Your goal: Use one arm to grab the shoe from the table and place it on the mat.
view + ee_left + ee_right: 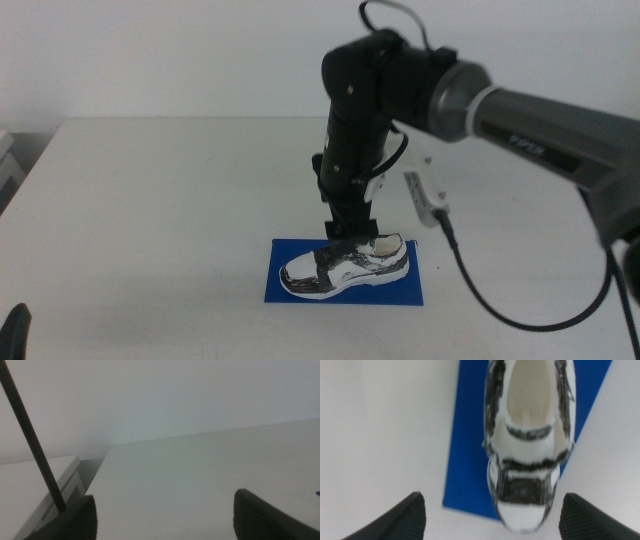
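Observation:
The white sneaker with black and grey panels, the shoe (350, 265), lies on the deep blue mat (405, 292) on the white table (150, 200), toe to the left. The right arm (520, 120) reaches in from the right. Its gripper (348, 235) hangs straight down just over the shoe's middle. In the right wrist view the right gripper (492, 520) is open, its jaws wide apart on either side of the shoe (527, 445), which rests on the mat (467, 435). The left gripper (15, 330) waits at the bottom left, open and empty (165, 520).
A pale box (8, 165) sits off the table's left edge; it also shows in the left wrist view (35, 490), behind a black cable (30, 440). A black cable (480, 290) loops down from the right arm to the right of the mat.

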Controlling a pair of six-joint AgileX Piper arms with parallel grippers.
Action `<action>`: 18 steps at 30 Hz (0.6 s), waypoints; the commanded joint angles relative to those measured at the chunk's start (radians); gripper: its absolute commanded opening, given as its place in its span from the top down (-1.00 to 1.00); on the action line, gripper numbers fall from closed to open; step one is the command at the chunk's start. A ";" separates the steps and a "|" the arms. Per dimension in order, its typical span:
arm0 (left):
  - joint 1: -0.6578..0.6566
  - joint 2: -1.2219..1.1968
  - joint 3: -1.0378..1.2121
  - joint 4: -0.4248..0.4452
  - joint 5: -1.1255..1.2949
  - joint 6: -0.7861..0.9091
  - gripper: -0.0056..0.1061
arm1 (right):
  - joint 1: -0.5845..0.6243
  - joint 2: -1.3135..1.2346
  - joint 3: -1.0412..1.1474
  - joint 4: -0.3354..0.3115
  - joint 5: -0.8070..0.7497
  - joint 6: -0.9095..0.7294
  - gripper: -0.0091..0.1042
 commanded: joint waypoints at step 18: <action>-0.005 -0.007 0.005 -0.009 -0.081 -0.006 -0.78 | -0.003 -0.346 -0.080 -0.501 0.075 -1.268 -0.78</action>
